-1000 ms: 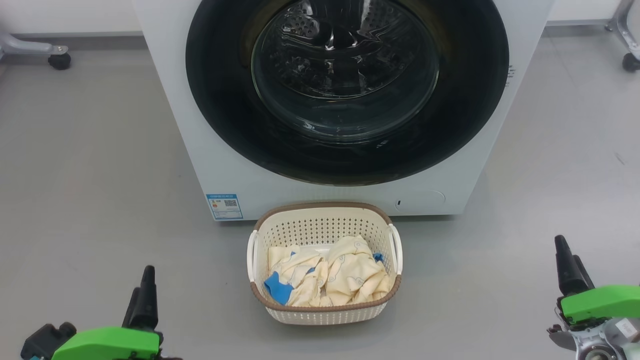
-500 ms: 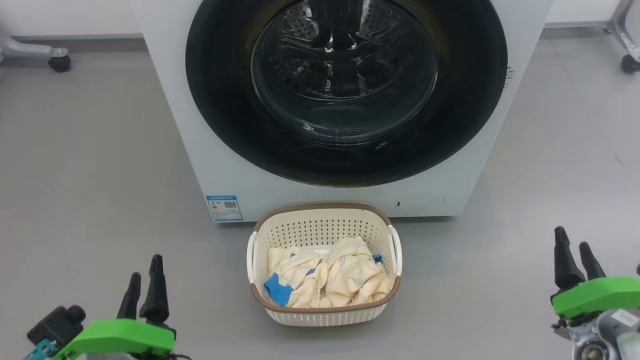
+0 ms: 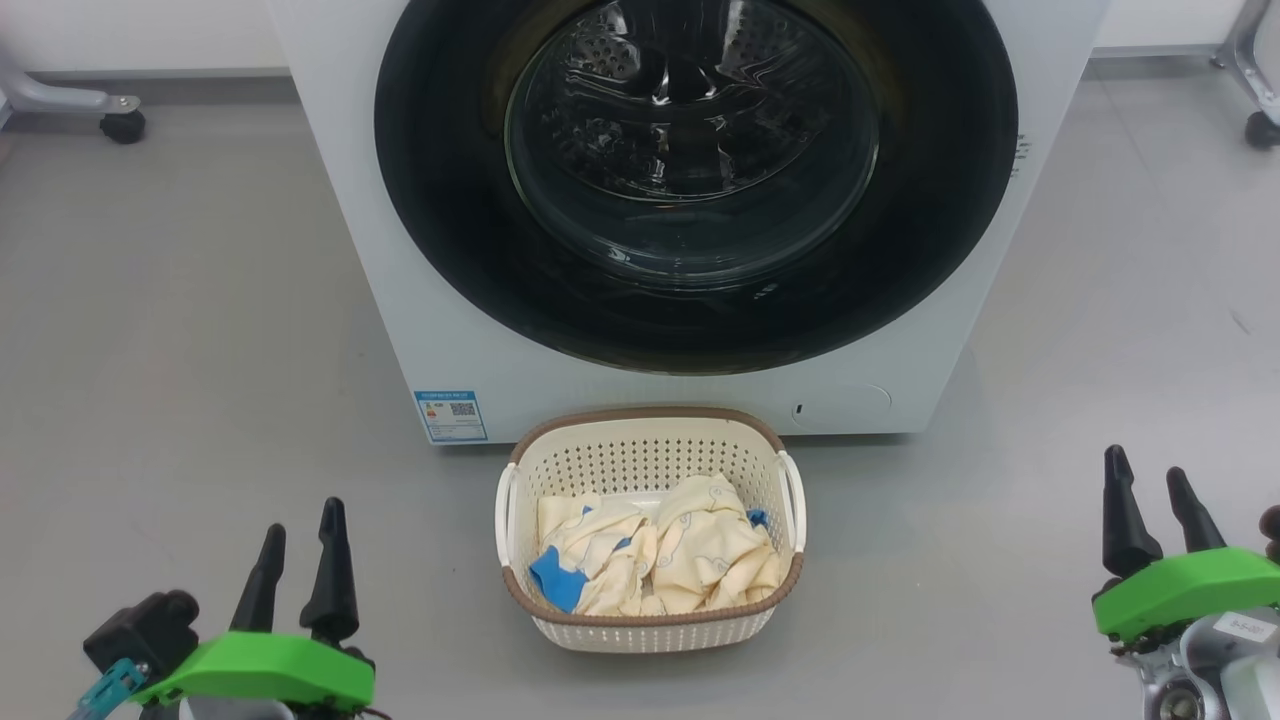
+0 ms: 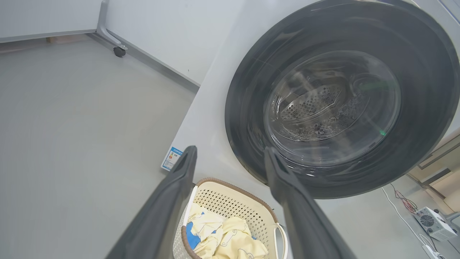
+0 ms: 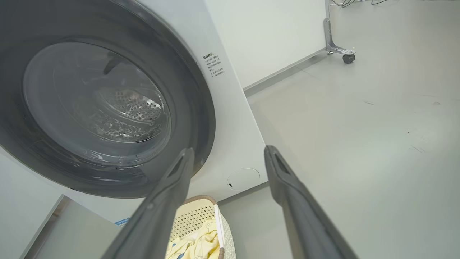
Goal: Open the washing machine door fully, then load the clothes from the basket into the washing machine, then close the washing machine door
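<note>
The white washing machine stands ahead with its round black-rimmed door shut flat against the front; the steel drum shows through the glass. On the floor before it sits the cream basket holding pale yellow clothes with blue patches. My left gripper hovers low at the basket's left, open and empty. At the basket's right my right gripper is open and empty too. The left wrist view looks past my left gripper at the door and basket; the right wrist view shows my right gripper before the door and the basket.
Grey floor spreads on both sides of the machine. Wheeled frame legs stand at the far left and far right. A small fan box with cables lies on the floor in the left wrist view.
Both grippers have turned about their wrists, so each pair of fingers now shows side by side, and both have risen a little in the view.
</note>
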Motion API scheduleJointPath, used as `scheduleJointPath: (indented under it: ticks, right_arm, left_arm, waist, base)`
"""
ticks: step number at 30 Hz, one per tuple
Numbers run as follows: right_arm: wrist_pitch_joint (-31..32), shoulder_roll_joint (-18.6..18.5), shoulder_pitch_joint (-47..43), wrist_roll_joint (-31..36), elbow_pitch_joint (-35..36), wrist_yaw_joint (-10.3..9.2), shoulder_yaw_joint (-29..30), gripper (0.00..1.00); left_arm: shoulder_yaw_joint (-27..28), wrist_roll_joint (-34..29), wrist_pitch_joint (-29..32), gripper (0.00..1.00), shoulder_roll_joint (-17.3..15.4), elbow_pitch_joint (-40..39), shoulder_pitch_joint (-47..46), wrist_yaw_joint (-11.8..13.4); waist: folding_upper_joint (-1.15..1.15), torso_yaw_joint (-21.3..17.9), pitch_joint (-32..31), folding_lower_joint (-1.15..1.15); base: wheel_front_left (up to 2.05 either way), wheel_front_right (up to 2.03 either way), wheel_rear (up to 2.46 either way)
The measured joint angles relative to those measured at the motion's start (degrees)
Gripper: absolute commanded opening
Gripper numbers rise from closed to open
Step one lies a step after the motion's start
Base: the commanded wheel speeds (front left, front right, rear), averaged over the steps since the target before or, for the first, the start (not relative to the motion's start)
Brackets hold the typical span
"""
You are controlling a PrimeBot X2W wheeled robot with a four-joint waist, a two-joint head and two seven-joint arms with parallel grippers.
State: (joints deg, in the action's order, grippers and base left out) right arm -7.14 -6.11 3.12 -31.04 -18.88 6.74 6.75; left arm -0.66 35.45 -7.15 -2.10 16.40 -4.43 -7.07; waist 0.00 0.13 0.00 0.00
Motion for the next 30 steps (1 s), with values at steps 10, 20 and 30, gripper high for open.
scheduleJointPath:
  ticks: [10,20,30]
  right_arm:
    - [-1.55,-0.79,1.49,6.7,-0.14,0.0,-0.88,1.0]
    - [-3.22,-1.23,2.08,13.51,-0.56,0.0,-1.34,1.0]
    - [-4.98,-2.23,2.74,20.28,-0.83,0.01,-1.77,1.0]
  left_arm:
    - [-1.05,-7.46,-1.78,1.0,-0.01,0.09,-1.12,-0.01]
    - [-1.3,-14.29,-3.49,1.0,-0.02,0.64,-2.15,-0.01]
    - [-1.45,-20.61,-5.03,1.0,-0.02,1.7,-3.16,-0.01]
  waist:
    - [0.0,0.16,0.14,0.0]
    - [0.0,0.19,0.29,0.0]
    - [0.0,-0.01,0.2,0.0]
  base:
    - [0.0,0.0,0.0]
    - [0.0,0.0,0.0]
    - [0.0,0.0,0.0]
